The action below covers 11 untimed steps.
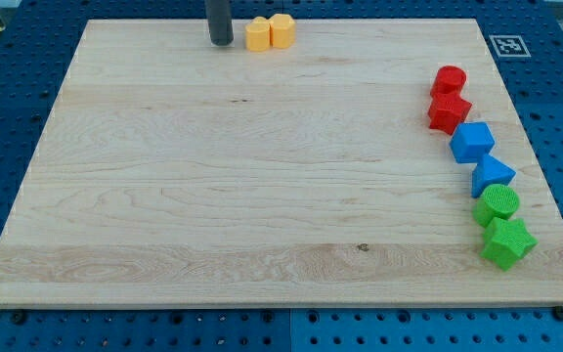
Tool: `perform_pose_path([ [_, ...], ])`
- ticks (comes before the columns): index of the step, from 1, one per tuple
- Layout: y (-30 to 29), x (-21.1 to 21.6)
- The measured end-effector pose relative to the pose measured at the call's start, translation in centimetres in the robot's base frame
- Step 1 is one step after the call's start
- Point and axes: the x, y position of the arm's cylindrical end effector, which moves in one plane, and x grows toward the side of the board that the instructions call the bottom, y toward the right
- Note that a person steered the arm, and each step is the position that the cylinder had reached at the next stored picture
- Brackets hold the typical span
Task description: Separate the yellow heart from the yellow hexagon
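1. My tip (221,42) sits at the view's top edge of the tabletop (213,196), just beside the yellow pair on their view-left side. Small gap showing, not touching as far as I can tell.
2. No claw on this rig: just the straight dark rod, so nothing to spread or pinch. Pushing only.
3. Task blocks: yellow hexagon (258,35) and yellow heart (282,30) are touching each other, side by side at the view's top of the board, heart on the view's left, hexagon on the view's right. Shapes are small here; I read the flatter-faceted orange-yellow one as the hexagon and the paler one as the heart.
4. Handling, my judgement: small rigid blocks, light, and they should slide easily on smooth wood. They won't deform, but a push off centre will spin them rather than translate them.
5. Contact point: no grip possible, so pick a face. Pushing the heart from the view's left just drives both along together. Better to get the tip at the seam between them, or onto one block's top-side face, and push it toward the view's bottom.
6. Risk: both sit close to the board's top edge, so little room behind them for the tip, and a block could go off the edge.
7. The red, blue and green blocks lie along the view's right edge, well apart from the pair and not in the way.
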Motion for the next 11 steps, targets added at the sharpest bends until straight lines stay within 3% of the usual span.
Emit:
perform_pose_path([
  [1,0.4,-2.9],
  [2,1.7,-3.0],
  [6,4.8,1.3],
  [9,10.7,2.6],
  [11,10.6,3.1],
])
